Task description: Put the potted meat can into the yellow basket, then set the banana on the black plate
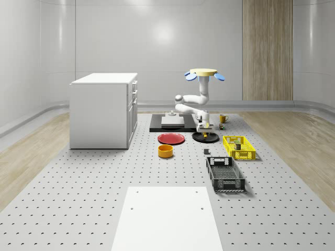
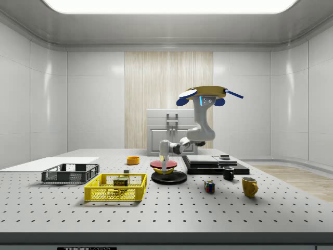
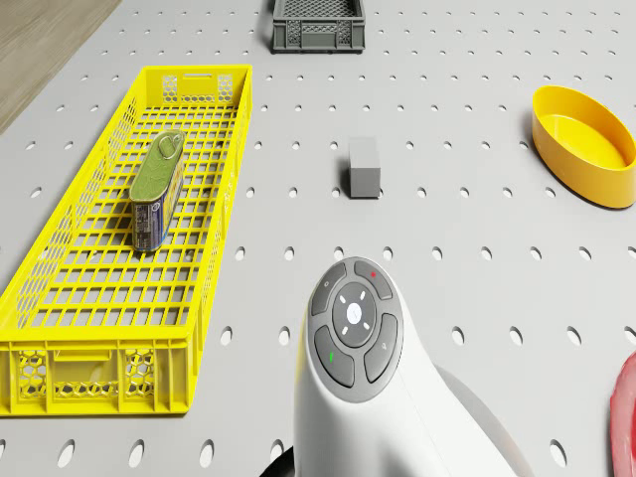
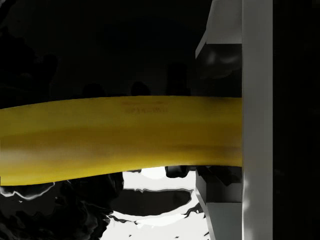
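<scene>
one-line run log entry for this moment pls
can: potted meat can in yellow basket | banana: in gripper over black plate | drone: hovering beside plate

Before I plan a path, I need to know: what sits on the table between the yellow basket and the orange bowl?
A small grey block stands alone between the yellow basket and the orange bowl, seen in the drone view.

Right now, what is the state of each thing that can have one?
potted meat can: lying in the yellow basket.
banana: beside a finger of the end effector, at the black plate.
drone: hovering above the table, near the black plate.
grey crate: holds nothing visible.
</scene>
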Available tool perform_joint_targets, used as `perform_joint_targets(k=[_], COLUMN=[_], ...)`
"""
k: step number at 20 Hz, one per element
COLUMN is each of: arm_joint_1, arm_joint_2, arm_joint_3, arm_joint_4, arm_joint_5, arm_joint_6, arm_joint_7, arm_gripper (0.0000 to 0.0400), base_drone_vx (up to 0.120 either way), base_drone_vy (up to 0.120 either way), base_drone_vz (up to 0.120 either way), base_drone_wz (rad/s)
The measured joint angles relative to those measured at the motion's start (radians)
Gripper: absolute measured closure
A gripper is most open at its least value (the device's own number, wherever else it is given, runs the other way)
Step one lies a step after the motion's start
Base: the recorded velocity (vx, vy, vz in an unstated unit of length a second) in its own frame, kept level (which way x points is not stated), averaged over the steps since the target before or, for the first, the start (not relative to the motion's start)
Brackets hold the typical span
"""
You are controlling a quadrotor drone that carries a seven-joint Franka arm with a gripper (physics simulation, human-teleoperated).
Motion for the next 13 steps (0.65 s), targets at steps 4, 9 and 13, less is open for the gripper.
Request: perform_joint_targets(k=[4,9,13], arm_joint_1=[0.007,0.021,0.027], arm_joint_2=[0.002,0.001,0.0], arm_joint_3=[0.019,0.074,0.102], arm_joint_4=[-0.009,-0.031,-0.041], arm_joint_5=[0.019,0.072,0.098], arm_joint_6=[-0.011,-0.036,-0.047], arm_joint_7=[-0.003,-0.004,-0.004], arm_gripper=[0.0038,0.0011,0.0004], base_drone_vx=[0.0,0.0,0.0], base_drone_vy=[0.0,0.0,0.0], base_drone_vz=[0.0,0.0,0.0], base_drone_wz=[0.0,0.0,0.0])
